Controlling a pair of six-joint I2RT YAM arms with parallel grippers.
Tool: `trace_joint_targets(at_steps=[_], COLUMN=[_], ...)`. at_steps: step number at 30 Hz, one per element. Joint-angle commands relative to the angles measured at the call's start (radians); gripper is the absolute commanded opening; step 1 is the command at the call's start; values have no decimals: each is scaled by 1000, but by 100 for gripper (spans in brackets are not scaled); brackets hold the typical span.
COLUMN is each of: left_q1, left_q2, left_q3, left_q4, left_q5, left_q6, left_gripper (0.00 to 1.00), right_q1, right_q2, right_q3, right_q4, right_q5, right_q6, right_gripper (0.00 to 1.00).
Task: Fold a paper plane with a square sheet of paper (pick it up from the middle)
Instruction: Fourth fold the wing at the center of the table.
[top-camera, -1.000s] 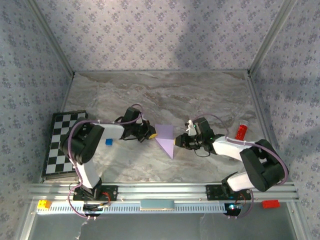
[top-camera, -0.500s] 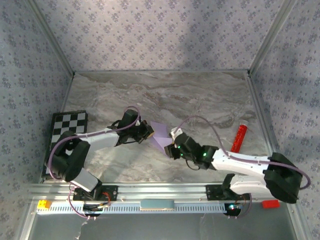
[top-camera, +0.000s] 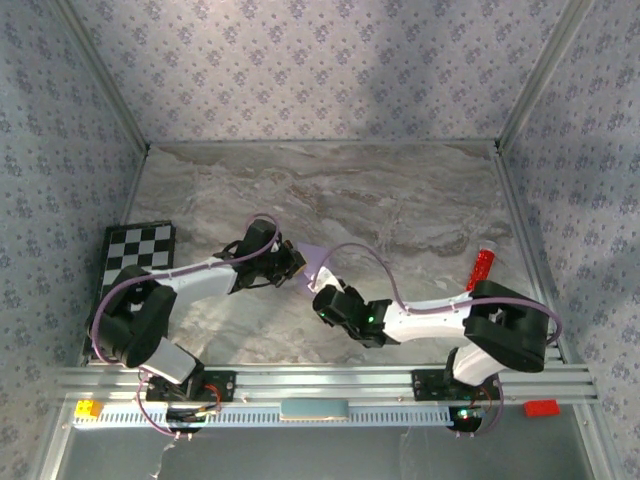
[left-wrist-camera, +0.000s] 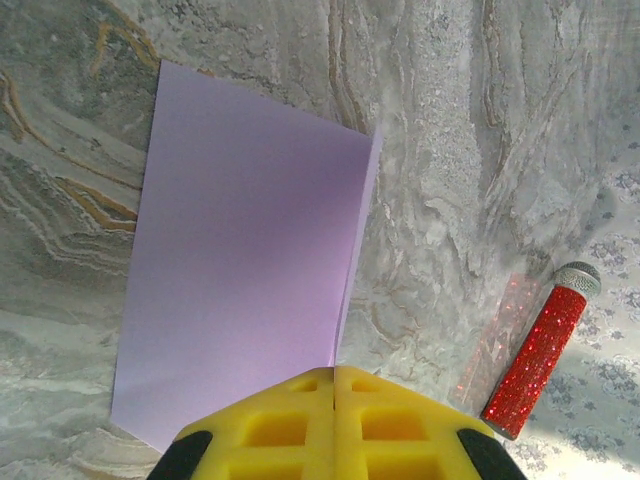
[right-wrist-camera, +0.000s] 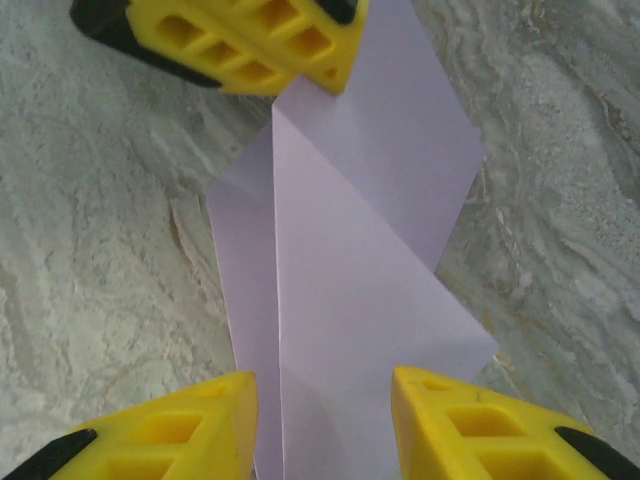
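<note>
The lilac sheet of paper (right-wrist-camera: 345, 270) lies on the marble table, folded into a pointed shape with a long centre crease (top-camera: 314, 259). My left gripper (left-wrist-camera: 334, 376) is shut, and the paper's folded edge (left-wrist-camera: 240, 270) runs into the seam between its yellow fingers. From above, this left gripper (top-camera: 292, 263) sits at the paper's left side. My right gripper (right-wrist-camera: 320, 400) is open, with its yellow fingers (right-wrist-camera: 190, 425) astride the near end of the paper and not pinching it. In the top view the right gripper (top-camera: 320, 291) is just in front of the paper.
A red glitter tube (top-camera: 482, 268) lies near the right wall, also in the left wrist view (left-wrist-camera: 540, 350). A chequered board (top-camera: 130, 285) lies at the left edge. A red brick (top-camera: 541, 407) and a yellow brick (top-camera: 88, 408) sit on the front rail.
My right arm has swung from the paper's right side round to its near side, and its jaws have opened wider. The left gripper stays shut at the paper, which shifted slightly left.
</note>
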Motion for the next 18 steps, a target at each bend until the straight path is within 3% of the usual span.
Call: trace_joint_targets(at_steps=[1,7,16,18], left_q1=[-5,-5,-5,-5], left_q2=[-24,-28,-27,-25], left_q3=[15,19,36,46], left_q4=[-36,-40,-58,-69], left_q5=[-14,-12,-6,-7], left_q6=[-16,-10,12,23], left_gripper=[2,3,8,13], right_q1=[13,24,18,12], right_q2=[34,94,98,91], right_q3=[28,57,29,19], right_q4=[10,-34,12,17], right_q5=[59,87,70,62], right_q6=[-14,-4,5,7], right_gripper=[40,38,19,16])
